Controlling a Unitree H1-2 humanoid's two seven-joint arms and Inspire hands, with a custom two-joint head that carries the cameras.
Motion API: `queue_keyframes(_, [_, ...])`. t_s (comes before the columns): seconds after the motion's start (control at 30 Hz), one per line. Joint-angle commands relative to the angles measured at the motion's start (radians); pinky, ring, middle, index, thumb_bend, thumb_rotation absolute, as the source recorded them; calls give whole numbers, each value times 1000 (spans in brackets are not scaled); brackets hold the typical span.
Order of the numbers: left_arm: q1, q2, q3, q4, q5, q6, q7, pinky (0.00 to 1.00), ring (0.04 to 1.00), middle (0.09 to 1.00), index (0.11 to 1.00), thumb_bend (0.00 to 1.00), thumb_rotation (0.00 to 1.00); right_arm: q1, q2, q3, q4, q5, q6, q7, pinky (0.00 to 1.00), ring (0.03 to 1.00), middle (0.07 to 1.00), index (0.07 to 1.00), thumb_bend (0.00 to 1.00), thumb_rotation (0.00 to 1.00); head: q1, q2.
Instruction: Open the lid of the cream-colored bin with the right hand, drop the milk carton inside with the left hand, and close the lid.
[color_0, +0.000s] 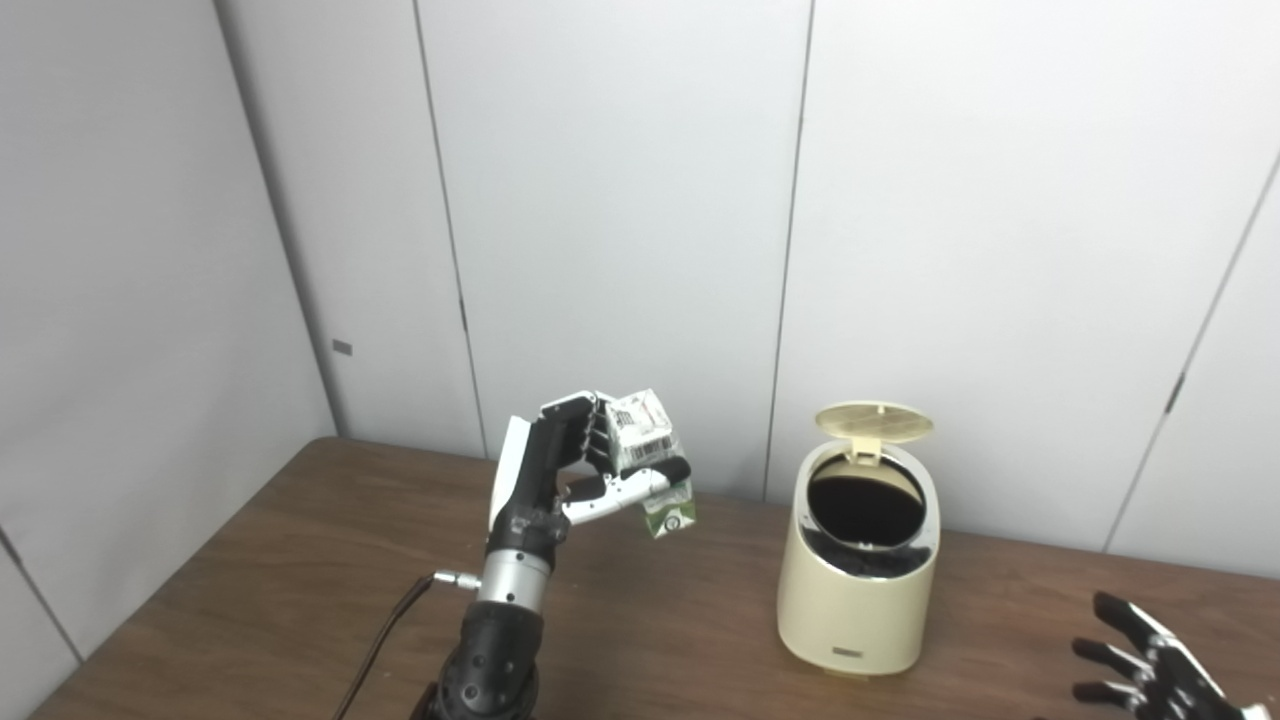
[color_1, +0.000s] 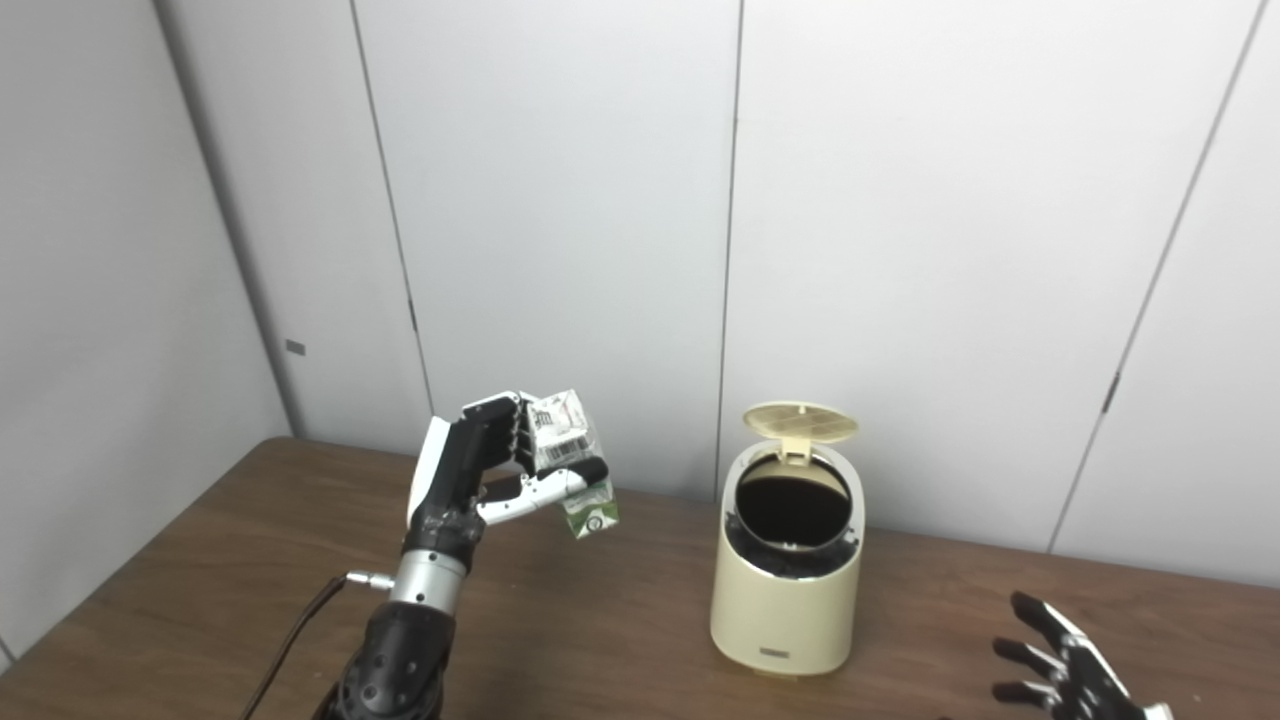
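Here, in the left eye view, you have one carton (color_0: 650, 462) held up in the air by your left hand (color_0: 560, 470), well left of the bin (color_0: 860, 585) and above the table (color_0: 250, 580). The carton is small and white, with a barcode on its upper face and a green patch with a round mark at its lower end; it sits tilted, the green end pointing down toward the table. The fingers (color_0: 598, 440) wrap its back and the thumb (color_0: 640, 482) presses across its front, so the hand is clamped on it. There is one bin, cream-colored with a rounded body, standing upright on the brown table near the wall. Its lid (color_0: 874, 422) is flipped up at the back, leaving the dark round mouth exposed. A small label sits low on its front. Your right hand (color_0: 1150, 670) shows at the bottom right corner, low over the table, fingers spread apart and holding nothing, well clear of the bin.

In the right eye view you see the same count: one carton (color_1: 570, 462), one bin (color_1: 785, 600), two hands. The left hand (color_1: 480, 475) grips the carton at about the height of the raised lid (color_1: 800, 422), with open space between carton and bin. The right hand (color_1: 1070, 680) lies splayed at the lower right, apart from everything. A cable (color_1: 290, 640) runs from the left wrist down to the bottom edge.
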Motion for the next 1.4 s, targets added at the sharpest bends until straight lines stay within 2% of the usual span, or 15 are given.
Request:
queue_keyframes(0.0, [-70,-28,-19,-45,3,-25,-5,343,400,472,487,525,0,-28,6,7,-46,-11,-20,-6,763,855,924,919,709,45,-20,3])
queue_keyframes(0.07, [-77,-44,-28,-47,20,-18,-3,344,402,470,488,525,0,-25,8,8,-52,-17,-13,-9,822,883,944,938,699,9,-34,5])
queue_keyframes(0.13, [-83,-64,-34,-49,23,-12,-4,350,408,473,487,525,0,-27,7,5,-31,-21,-34,-13,856,905,959,950,709,2,-56,8])
queue_keyframes(0.37, [-102,-113,-50,-41,12,-18,-14,349,407,469,490,525,0,-41,-4,-1,84,-40,-144,-34,809,880,935,929,777,26,-95,14])
queue_keyframes(0.47, [-113,-127,-60,-28,20,-25,-12,344,404,465,492,525,0,-43,-4,0,104,-46,-161,-42,788,866,927,916,787,66,-110,15])
queue_keyframes(0.57, [-123,-135,-70,-15,30,-34,-10,338,399,464,493,525,0,-43,-1,4,110,-42,-163,-46,782,857,923,909,808,128,-126,17])
queue_keyframes(0.7, [-134,-138,-76,0,31,-46,-14,336,399,467,491,525,0,-42,5,7,118,-58,-167,-60,762,847,918,903,820,163,-148,18])
queue_keyframes(1.03, [-161,-140,-77,64,47,-95,4,332,395,465,493,525,0,-46,28,16,114,-71,-163,-74,736,841,921,896,823,180,-179,19])
queue_keyframes(1.17, [-169,-144,-77,104,51,-136,17,346,410,473,490,525,0,-45,38,17,110,-68,-152,-74,773,844,922,898,823,186,-189,19])
queue_keyframes(1.37, [-184,-150,-78,171,63,-210,38,351,414,474,490,525,0,-41,42,21,105,-80,-149,-76,770,843,917,899,834,227,-199,23])
